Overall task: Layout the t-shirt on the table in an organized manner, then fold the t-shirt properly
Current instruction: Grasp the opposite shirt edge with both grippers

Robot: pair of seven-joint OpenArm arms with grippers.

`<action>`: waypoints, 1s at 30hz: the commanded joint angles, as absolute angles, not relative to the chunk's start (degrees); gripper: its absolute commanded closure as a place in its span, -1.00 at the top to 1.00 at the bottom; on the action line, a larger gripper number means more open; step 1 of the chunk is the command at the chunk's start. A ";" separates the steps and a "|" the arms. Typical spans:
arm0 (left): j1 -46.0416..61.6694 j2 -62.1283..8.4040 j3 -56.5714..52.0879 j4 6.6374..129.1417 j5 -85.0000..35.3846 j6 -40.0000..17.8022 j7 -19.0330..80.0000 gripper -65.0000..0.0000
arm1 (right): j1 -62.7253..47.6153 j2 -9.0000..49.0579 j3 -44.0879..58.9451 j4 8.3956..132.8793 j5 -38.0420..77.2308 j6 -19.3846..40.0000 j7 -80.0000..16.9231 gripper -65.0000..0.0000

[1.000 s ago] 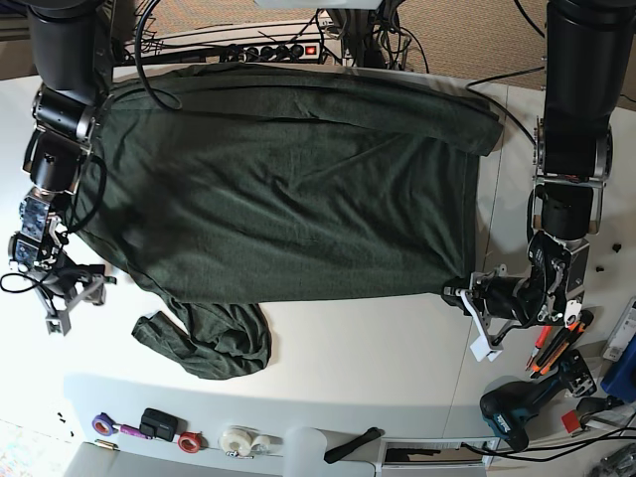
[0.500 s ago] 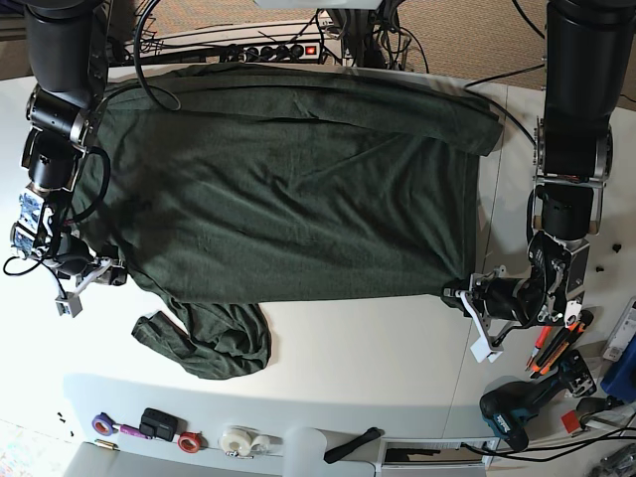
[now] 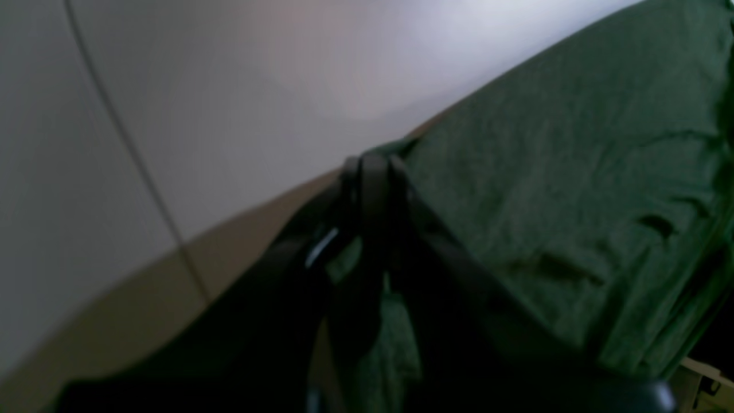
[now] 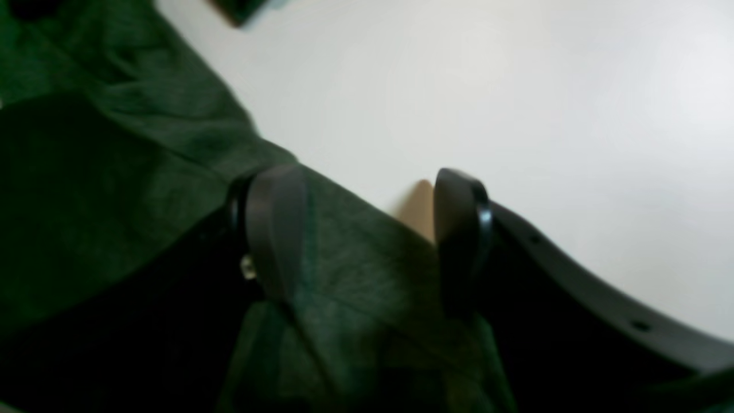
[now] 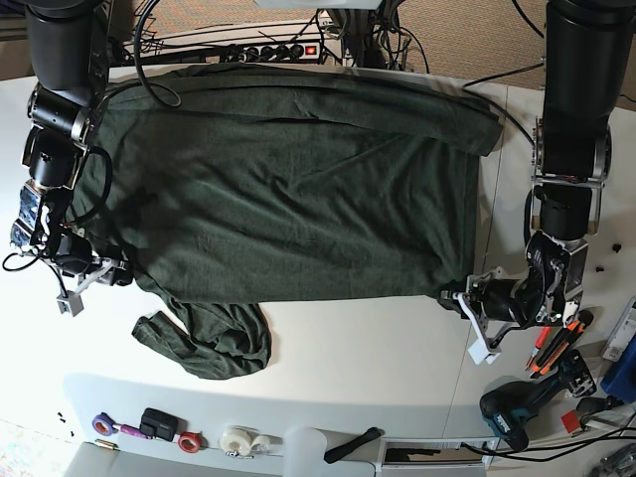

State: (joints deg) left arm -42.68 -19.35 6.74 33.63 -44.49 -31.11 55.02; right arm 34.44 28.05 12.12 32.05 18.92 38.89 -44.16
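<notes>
The dark green t-shirt (image 5: 288, 189) lies spread across the white table (image 5: 378, 348), with one sleeve bunched (image 5: 214, 338) at the front right. My left gripper (image 5: 455, 296) is shut on the shirt's front left corner; in the left wrist view its fingers (image 3: 370, 172) are pressed together on the cloth (image 3: 562, 172). My right gripper (image 5: 111, 275) is open at the shirt's right edge. In the right wrist view its fingers (image 4: 275, 229) straddle the green cloth (image 4: 355, 269), with bare table (image 4: 516, 86) beyond.
A power strip (image 5: 248, 50) and cables lie along the back edge. Tape rolls and small items (image 5: 189, 437) sit on the front ledge. A drill (image 5: 517, 412) and hand tools (image 5: 556, 348) lie at the front left. A dark seam (image 3: 132, 155) runs through the tabletop.
My right gripper has moved left, from the bare table onto the shirt's right edge. The left gripper has stayed put, holding the corner.
</notes>
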 commanded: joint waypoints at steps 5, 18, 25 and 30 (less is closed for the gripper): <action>-44.91 -19.86 6.61 34.37 -46.74 -31.38 54.04 -1.00 | 33.30 26.92 11.94 31.86 18.63 40.00 -48.49 -0.20; -44.88 -20.18 6.57 34.37 -51.94 -33.43 54.06 -1.00 | 32.49 25.71 12.10 35.11 27.51 40.00 -48.10 -1.00; -43.51 -21.93 6.57 37.32 -66.06 -40.00 59.96 -1.00 | 29.23 25.74 12.10 47.13 30.22 40.00 -52.69 -1.00; -41.50 -23.73 6.57 39.33 -67.55 -40.00 61.80 -1.00 | 21.87 26.22 12.10 57.65 30.22 40.00 -52.66 -1.00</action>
